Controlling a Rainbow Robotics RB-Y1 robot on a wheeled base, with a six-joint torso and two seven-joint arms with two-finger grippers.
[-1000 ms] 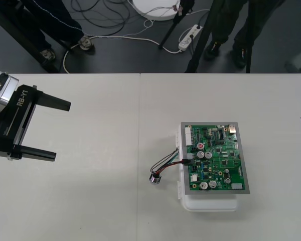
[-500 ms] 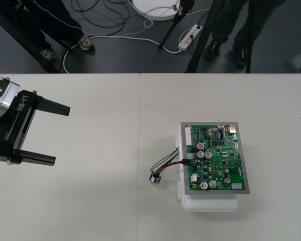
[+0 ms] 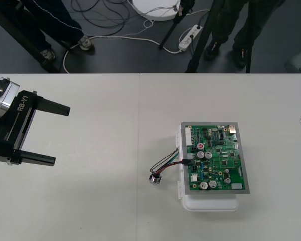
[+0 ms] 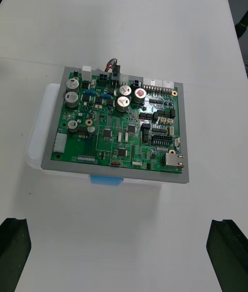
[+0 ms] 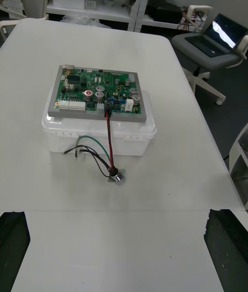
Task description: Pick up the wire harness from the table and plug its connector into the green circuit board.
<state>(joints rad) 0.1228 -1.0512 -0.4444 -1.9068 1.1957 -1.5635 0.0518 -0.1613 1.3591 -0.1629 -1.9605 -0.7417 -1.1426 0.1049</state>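
Evidently the main work is done, judging by how things lie. Front view: the harness (image 3: 168, 165) sits at the left edge of the green board (image 3: 218, 158). Its black plug (image 3: 190, 156) is in a connector on that edge, and its wires (image 3: 165, 161) loop out past the white base (image 3: 210, 203) to the metal socket (image 3: 154, 178), which rests on the counter (image 3: 90, 211) just beside the base. The left pincer (image 3: 61, 134) hovers at the counter's left side, spread wide and holding nothing, well apart from the harness. Right wrist view: the right pincer (image 4: 120, 222) is likewise spread wide and empty, with the board (image 4: 121, 126) ahead of it and untouched; the plug (image 4: 116, 71) stands seated at the board's far edge. Left wrist view: the red and black wires (image 5: 109, 137) run from the seated plug (image 5: 107, 108) down the base's wall to the socket (image 5: 116, 177), which lies on the counter between the left pincer (image 5: 120, 213) and the base, clear of both fingers. Pick-up and insertion appear complete. In my judgement, what is left is at most a check that the plug is fully home.
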